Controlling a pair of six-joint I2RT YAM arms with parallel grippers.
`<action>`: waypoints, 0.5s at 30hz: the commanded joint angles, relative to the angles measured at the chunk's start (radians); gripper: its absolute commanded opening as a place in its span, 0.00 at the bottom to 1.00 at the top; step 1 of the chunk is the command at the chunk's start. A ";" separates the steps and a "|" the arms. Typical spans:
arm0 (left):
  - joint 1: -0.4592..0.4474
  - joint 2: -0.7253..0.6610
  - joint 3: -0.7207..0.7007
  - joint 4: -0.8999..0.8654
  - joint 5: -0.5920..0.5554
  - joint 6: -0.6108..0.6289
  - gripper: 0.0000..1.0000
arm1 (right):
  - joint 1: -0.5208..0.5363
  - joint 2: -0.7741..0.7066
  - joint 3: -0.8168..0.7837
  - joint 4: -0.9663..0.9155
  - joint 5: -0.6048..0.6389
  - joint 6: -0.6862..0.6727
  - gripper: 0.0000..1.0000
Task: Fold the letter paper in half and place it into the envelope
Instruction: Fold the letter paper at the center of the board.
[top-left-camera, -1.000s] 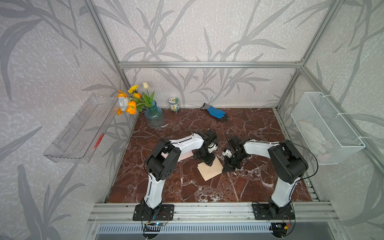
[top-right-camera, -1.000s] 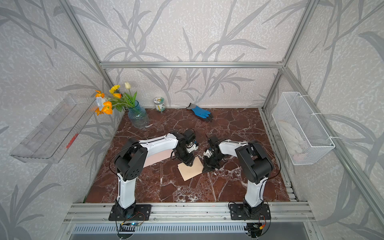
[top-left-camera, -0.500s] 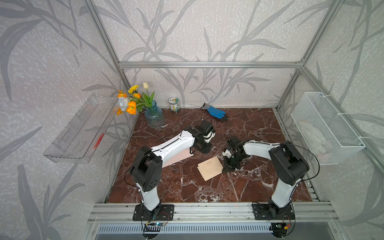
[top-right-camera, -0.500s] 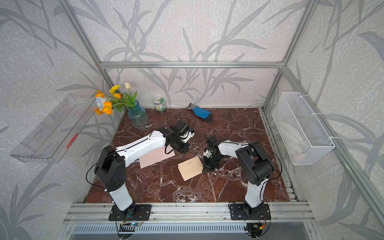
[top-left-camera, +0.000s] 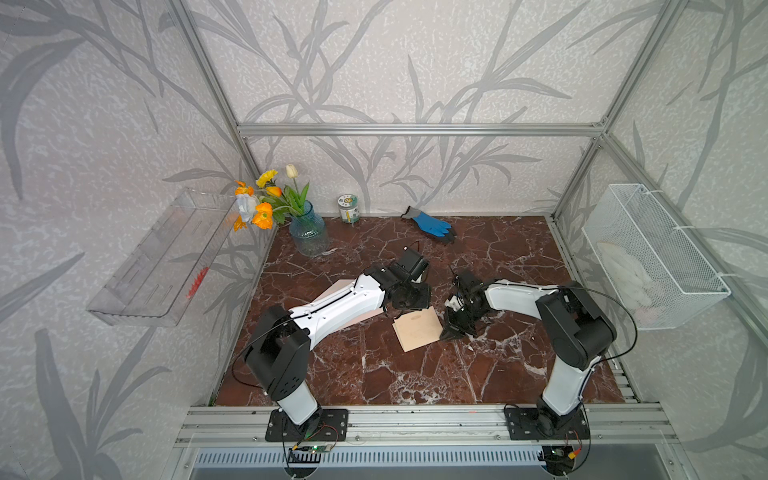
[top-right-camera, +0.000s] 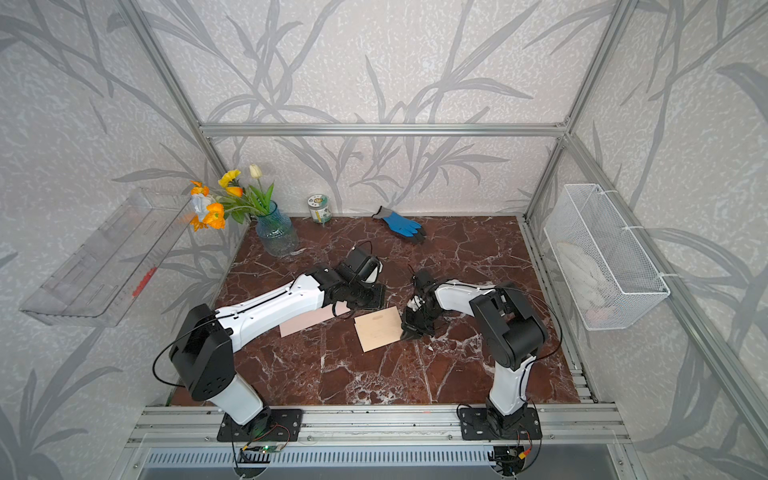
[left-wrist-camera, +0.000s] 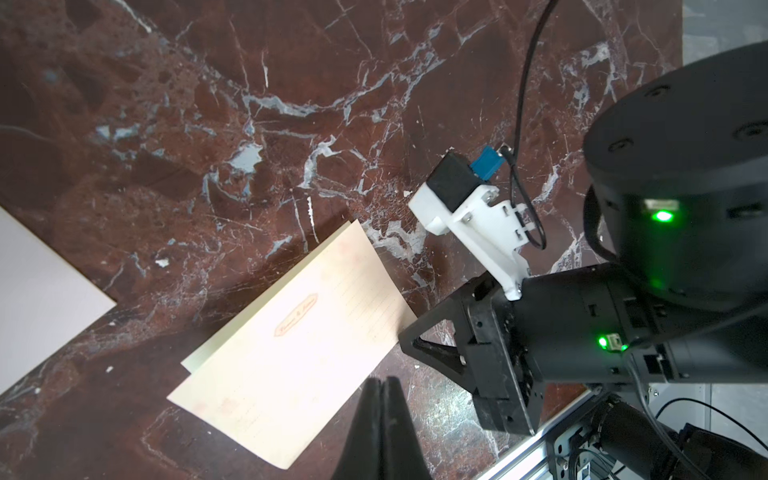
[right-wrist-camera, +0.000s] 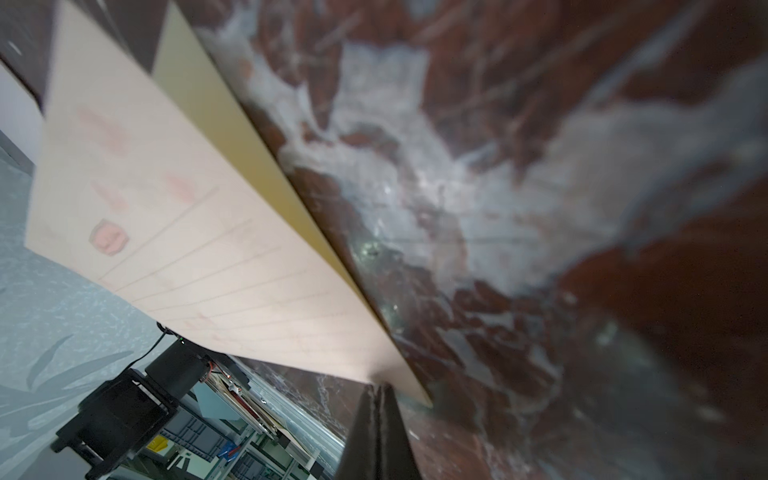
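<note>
1. In a top view, the letter paper (top-left-camera: 417, 331) lies folded in half on the dark red table (top-left-camera: 374, 374). The right gripper (top-left-camera: 451, 330) has its tips together and presses down at the edge of the paper. The left gripper (top-left-camera: 409, 297) sits just behind the paper, and its tips are hard to see here.

2. In a top view, the pink envelope (top-right-camera: 309, 322) peeks out from under the left arm, just beside the paper (top-right-camera: 380, 328). The right gripper (top-right-camera: 409, 330) touches the paper's edge.

3. In the left wrist view, the left gripper (left-wrist-camera: 380, 399) is closed tight with nothing in it. It hangs over the near edge of the folded paper (left-wrist-camera: 286, 332). A corner of the envelope (left-wrist-camera: 37, 291) shows to the side.

4. In the right wrist view, the right gripper (right-wrist-camera: 380, 409) is closed at a corner of the paper (right-wrist-camera: 187, 232). The two layers gape a little, so I think the fold needs more pressing.

5. The fold looks mostly done. The paper is not in the envelope yet.
</note>
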 joint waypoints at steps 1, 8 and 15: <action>-0.025 0.044 0.037 -0.045 -0.042 -0.113 0.00 | 0.016 0.031 -0.025 0.055 0.151 0.071 0.00; -0.069 0.166 0.076 -0.080 -0.021 -0.149 0.00 | 0.031 0.003 -0.040 0.059 0.230 0.163 0.00; -0.087 0.172 0.031 -0.083 -0.004 -0.163 0.00 | 0.031 0.014 -0.032 0.063 0.250 0.204 0.00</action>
